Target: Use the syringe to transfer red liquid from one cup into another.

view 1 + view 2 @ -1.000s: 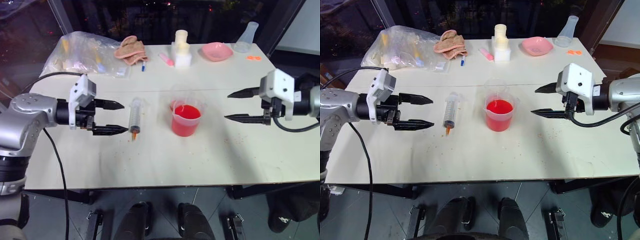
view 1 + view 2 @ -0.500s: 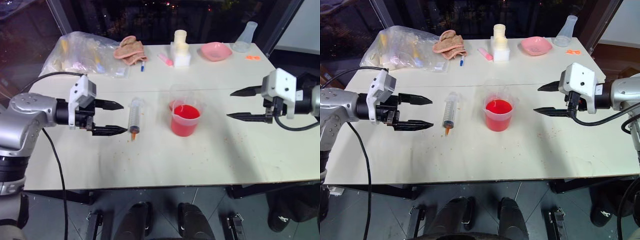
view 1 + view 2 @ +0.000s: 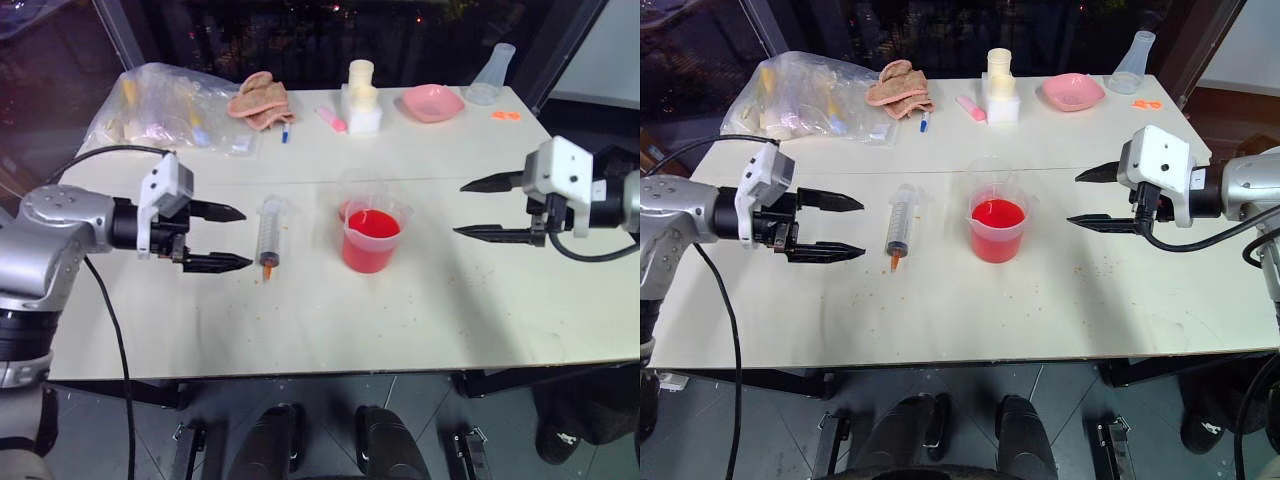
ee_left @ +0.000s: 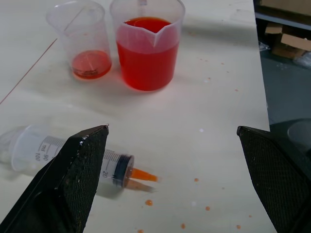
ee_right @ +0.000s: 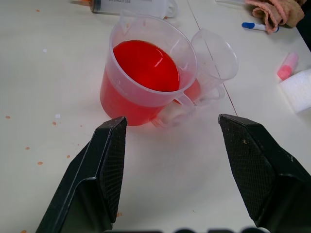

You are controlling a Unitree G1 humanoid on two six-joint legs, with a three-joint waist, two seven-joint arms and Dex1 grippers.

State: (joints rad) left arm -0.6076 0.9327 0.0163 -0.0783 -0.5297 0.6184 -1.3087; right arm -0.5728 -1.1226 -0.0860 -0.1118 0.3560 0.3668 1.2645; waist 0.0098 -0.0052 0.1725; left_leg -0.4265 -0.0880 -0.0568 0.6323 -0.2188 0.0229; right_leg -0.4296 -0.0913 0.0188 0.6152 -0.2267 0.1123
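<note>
The syringe lies flat on the white table, orange tip toward the front edge, just right of my left gripper. That gripper is open and empty, level with the syringe and apart from it. A clear cup about half full of red liquid stands at the table's middle. Touching it from behind is a second clear cup holding only a thin red layer at its bottom. My right gripper hovers open and empty to the right of the cups, pointing at them.
Along the far edge lie a plastic bag, a pink cloth, a blue-tipped pen, a white block with a bottle, a pink bowl and a clear cone vessel. Small orange drops speckle the table near the syringe.
</note>
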